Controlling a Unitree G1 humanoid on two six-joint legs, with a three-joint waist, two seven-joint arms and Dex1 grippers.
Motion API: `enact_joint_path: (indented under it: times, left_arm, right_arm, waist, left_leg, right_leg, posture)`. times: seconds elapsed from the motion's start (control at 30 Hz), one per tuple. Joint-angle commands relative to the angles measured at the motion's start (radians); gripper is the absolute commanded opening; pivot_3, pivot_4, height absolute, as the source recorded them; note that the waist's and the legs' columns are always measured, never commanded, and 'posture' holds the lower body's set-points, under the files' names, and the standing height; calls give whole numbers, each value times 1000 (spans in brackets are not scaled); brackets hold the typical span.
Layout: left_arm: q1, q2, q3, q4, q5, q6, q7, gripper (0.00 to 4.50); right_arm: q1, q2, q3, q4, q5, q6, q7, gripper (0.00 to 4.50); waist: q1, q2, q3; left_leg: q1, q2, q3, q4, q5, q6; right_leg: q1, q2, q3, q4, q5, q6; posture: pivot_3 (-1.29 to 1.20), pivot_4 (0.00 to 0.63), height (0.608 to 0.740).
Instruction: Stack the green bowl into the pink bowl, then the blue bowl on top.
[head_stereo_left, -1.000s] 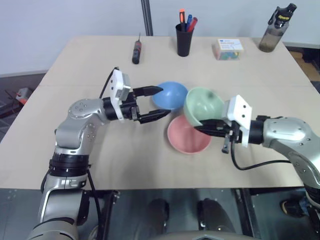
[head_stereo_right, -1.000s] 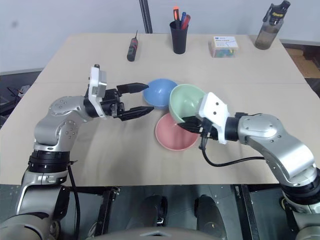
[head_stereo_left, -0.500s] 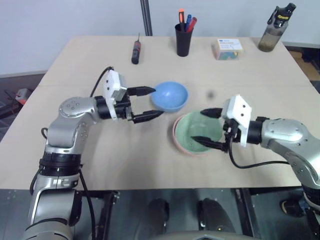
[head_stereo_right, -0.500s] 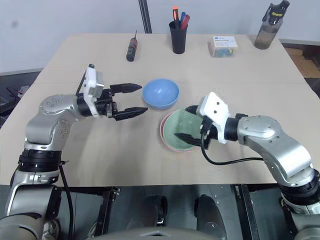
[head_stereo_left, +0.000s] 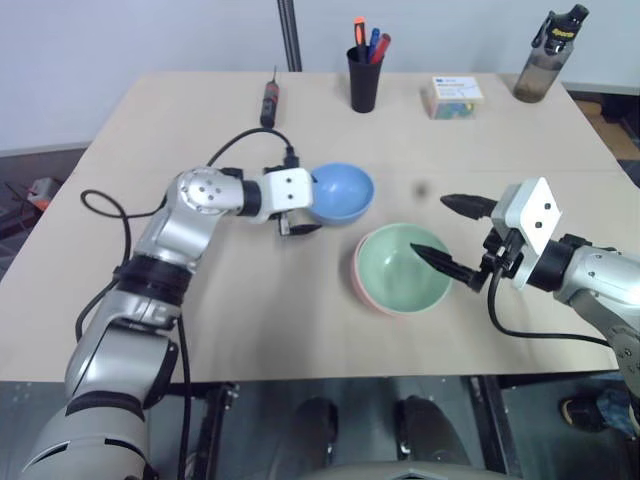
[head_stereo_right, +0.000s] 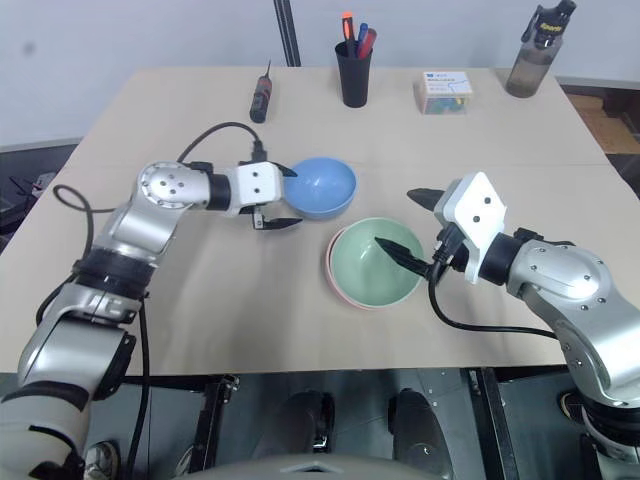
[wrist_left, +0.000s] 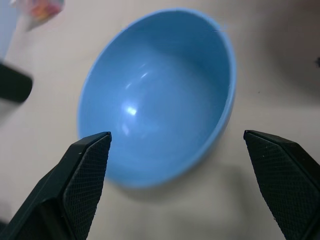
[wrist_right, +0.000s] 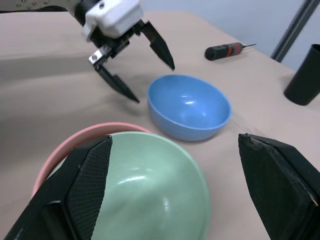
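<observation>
- I see my right gripper (head_stereo_left: 452, 236) nearest to me, its two black fingers spread wide and holding nothing, just beside the green bowl (head_stereo_left: 402, 265).
- The green bowl sits inside the pink bowl (wrist_right: 80, 137) on the table (head_stereo_left: 250, 320); only a thin pink rim peeks out.
- A bit farther, the blue bowl (head_stereo_left: 340, 192) stands alone on the table, close to the stack but not touching it.
- My left gripper (wrist_right: 145, 70) is at the blue bowl's side, fingers wide apart, gripping nothing.
- At the far edge I see a screwdriver (head_stereo_left: 270, 98), a black cup of pens (head_stereo_left: 366, 78), a small box (head_stereo_left: 456, 97) and a bottle (head_stereo_left: 546, 58).
</observation>
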Motion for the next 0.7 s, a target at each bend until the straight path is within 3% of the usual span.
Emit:
enact_joint_path:
  times: [0.03,0.23,0.33,0.47,0.5,0.6,0.63,0.7]
  left_arm:
    - [-58,-14,-22,58,44,-83,-16,4500]
    - [-114,-52,-63,188,127,-172,7,4500]
    - [-140,-78,-63,233,132,-196,-2,3683]
    - [-153,-89,-57,262,140,-218,-3,2023]
    - [-153,-90,-56,265,140,-221,-4,1834]
    - [-153,-91,-51,262,135,-227,-13,685]
    - [-152,-91,-48,258,131,-229,-19,145]
    - [-147,-91,-39,245,115,-232,-33,49]
  right_arm:
    - [16,-26,-58,-58,-9,-35,-11,4214]
    - [30,-34,-63,-78,-19,-54,-28,4214]
    - [49,-37,-85,-95,-14,-57,-30,4243]
    - [62,-40,-101,-105,-4,-58,-30,4243]
    - [65,-41,-106,-106,-2,-58,-28,4243]
    - [74,-47,-118,-107,4,-61,-24,4243]
    - [79,-50,-124,-106,5,-62,-21,4243]
    - [93,-58,-137,-105,5,-67,-14,4243]
  waist:
    - [0,0,0]
    - [0,0,0]
    - [0,-1,0]
    - [0,-1,0]
    - [0,-1,0]
    - [0,-1,0]
    - [-1,-1,0]
    - [0,-1,0]
  left_leg:
    - [0,0,0,0,0,0]
    - [0,0,0,0,0,0]
    - [0,0,0,0,0,0]
    - [-1,0,0,0,0,1]
    - [-1,0,0,0,0,1]
    - [-1,0,-1,0,0,1]
    - [-1,0,-1,0,0,1]
    - [0,0,-1,0,0,1]
  right_leg:
    - [0,0,0,0,0,0]
    - [0,0,0,0,0,0]
    - [0,0,0,0,0,0]
    - [0,0,0,0,0,0]
    - [0,0,0,0,0,0]
    - [0,0,-1,0,0,0]
    - [0,0,-1,0,0,0]
    - [0,0,-1,0,0,0]
  posture:
    - [0,150,740]
    - [0,150,740]
    - [0,150,740]
    - [0,150,740]
    - [0,150,740]
    - [0,150,740]
    - [0,150,740]
    - [0,150,740]
